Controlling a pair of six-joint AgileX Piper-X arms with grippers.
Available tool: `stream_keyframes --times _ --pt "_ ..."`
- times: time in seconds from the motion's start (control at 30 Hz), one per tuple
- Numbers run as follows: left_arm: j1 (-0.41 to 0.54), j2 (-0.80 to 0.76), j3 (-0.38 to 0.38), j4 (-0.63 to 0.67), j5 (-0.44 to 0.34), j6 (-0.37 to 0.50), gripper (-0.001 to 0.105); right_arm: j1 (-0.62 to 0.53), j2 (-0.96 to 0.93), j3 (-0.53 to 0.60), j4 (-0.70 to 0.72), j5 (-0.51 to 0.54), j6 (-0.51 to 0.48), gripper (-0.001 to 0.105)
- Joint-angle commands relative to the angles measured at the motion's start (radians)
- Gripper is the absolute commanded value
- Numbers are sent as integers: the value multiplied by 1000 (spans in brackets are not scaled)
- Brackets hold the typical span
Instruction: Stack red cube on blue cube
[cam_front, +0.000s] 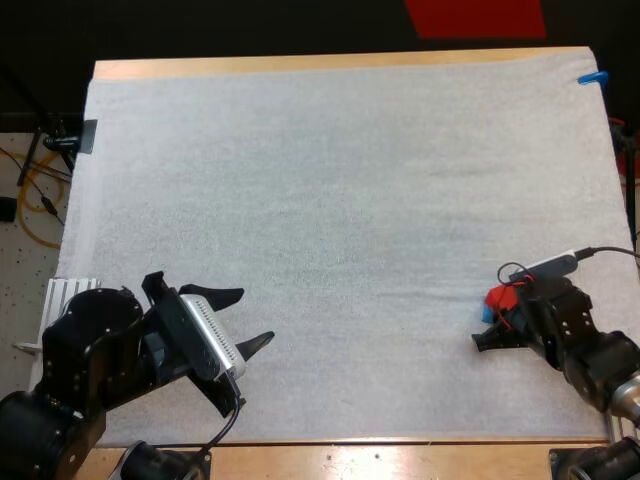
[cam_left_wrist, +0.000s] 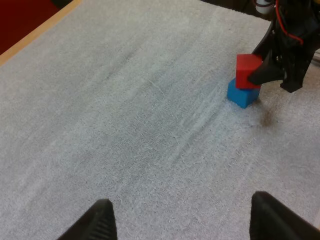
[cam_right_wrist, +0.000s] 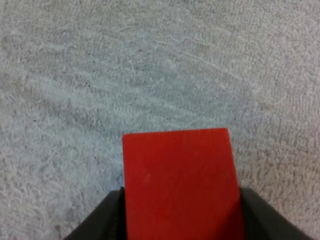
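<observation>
The red cube (cam_front: 498, 298) sits on top of the blue cube (cam_front: 487, 314) near the mat's right front, slightly offset toward the right arm. My right gripper (cam_front: 503, 318) is shut on the red cube (cam_right_wrist: 180, 185), and its dark fingers (cam_right_wrist: 102, 220) press both sides. From the left wrist view, the red cube (cam_left_wrist: 248, 70) rests on the blue cube (cam_left_wrist: 242, 95) with the right gripper (cam_left_wrist: 267, 70) around it. My left gripper (cam_front: 255, 316) hovers open over bare mat at the front left, far from the cubes; its fingers (cam_left_wrist: 100, 222) stand wide apart.
The white mat (cam_front: 340, 200) covers nearly the whole table, with a wooden edge (cam_front: 330, 63) along the far side. A white ribbed block (cam_front: 68, 295) lies just off the mat's left front corner.
</observation>
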Motion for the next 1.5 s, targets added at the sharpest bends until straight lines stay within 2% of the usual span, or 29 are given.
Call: stream_keyframes --times 0.0,0.23,0.3,0.37,0.47,0.67,0.8,1.03,1.1,1.17,1.23,1.4,1.47 --pt "-3 3 -5 -5 1 6 57 1 7 -3 -11 1 -4 5" --pt "-3 3 -5 -5 1 6 57 1 47 -3 -20 1 19 7" --pt "-3 3 -5 -5 1 6 57 1 46 -3 -19 1 19 16" --pt "-3 3 -5 -5 1 9 57 1 46 -3 -19 1 19 34" --pt "-3 3 -5 -5 1 10 57 1 46 -3 -19 1 19 56" --pt "-3 3 -5 -5 1 14 57 1 46 -25 -19 63 19 72" --pt "-3 3 -5 -5 1 14 57 1 46 -74 -10 61 17 74" --pt "-3 3 -5 -12 -4 14 57 1 25 -238 29 31 -11 74" --pt "-3 3 -5 -38 -39 12 57 -1 30 -287 31 -13 -32 74" --pt "0 25 -5 -92 -155 -30 57 -1 49 -344 31 -23 -35 74" --pt "16 49 -5 -127 -212 -40 57 -8 74 -374 31 -23 -35 74" --pt "108 133 -5 -255 -215 -44 57 -74 145 -436 31 -77 -35 74" --pt "180 176 -5 -325 -215 -44 57 -138 173 -452 26 -93 -35 74"
